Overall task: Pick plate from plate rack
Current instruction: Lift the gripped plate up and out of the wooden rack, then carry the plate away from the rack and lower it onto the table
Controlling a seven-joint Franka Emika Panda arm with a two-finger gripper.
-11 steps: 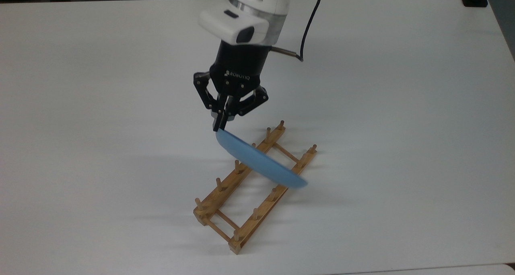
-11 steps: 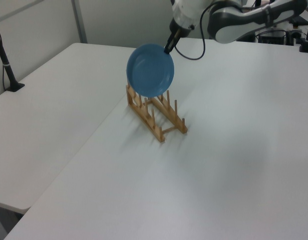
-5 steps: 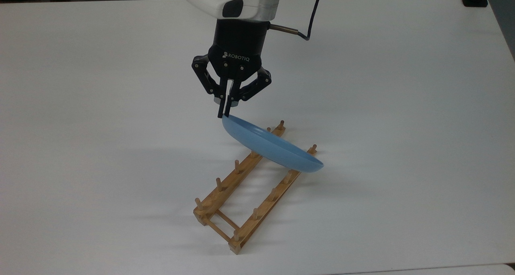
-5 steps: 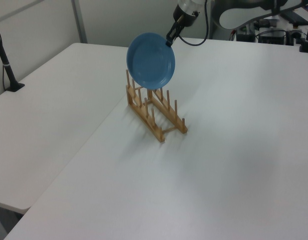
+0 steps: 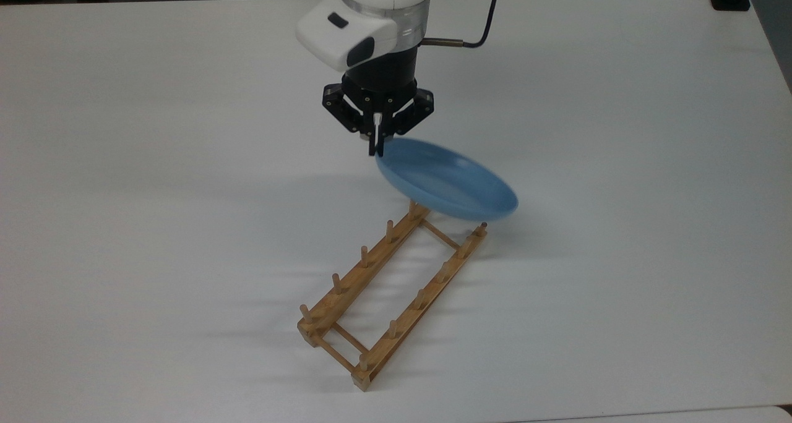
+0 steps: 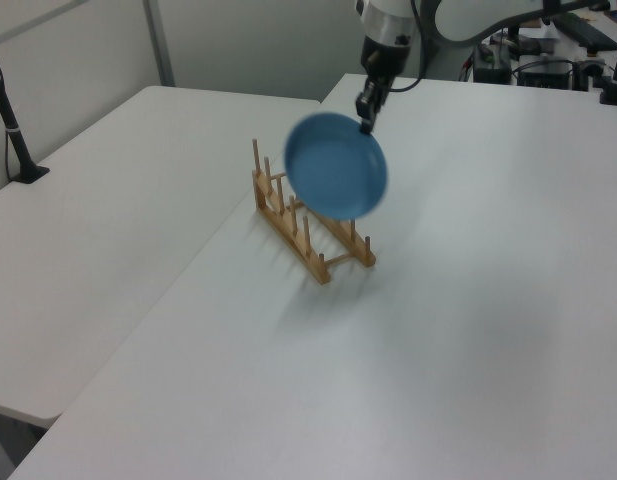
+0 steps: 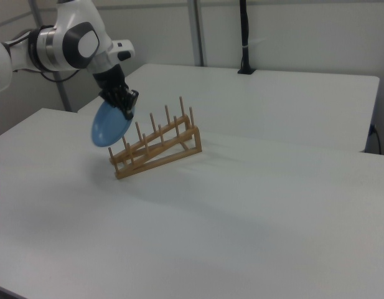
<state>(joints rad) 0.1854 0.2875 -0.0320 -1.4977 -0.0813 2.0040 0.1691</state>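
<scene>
My gripper (image 5: 377,150) (image 6: 365,122) (image 7: 127,113) is shut on the rim of the light-blue plate (image 5: 447,179) (image 6: 337,180) (image 7: 110,127). The plate hangs in the air, tilted, clear of the pegs. It sits above and beyond the far end of the wooden plate rack (image 5: 388,290) in the top view. In the left view the plate is in front of the plate rack (image 6: 306,221), toward the left view's right. In the right view the plate hangs at the left end of the plate rack (image 7: 156,146). No plate stands between the pegs.
The rack stands on a wide white table (image 5: 619,163). A black cable (image 5: 479,33) runs from the wrist. A black post (image 6: 10,120) stands at the far left of the left view. The same black post (image 7: 244,37) stands at the back of the right view.
The gripper has swung the plate toward the top view's right and far side. The plate has tipped flatter. The wrist has turned.
</scene>
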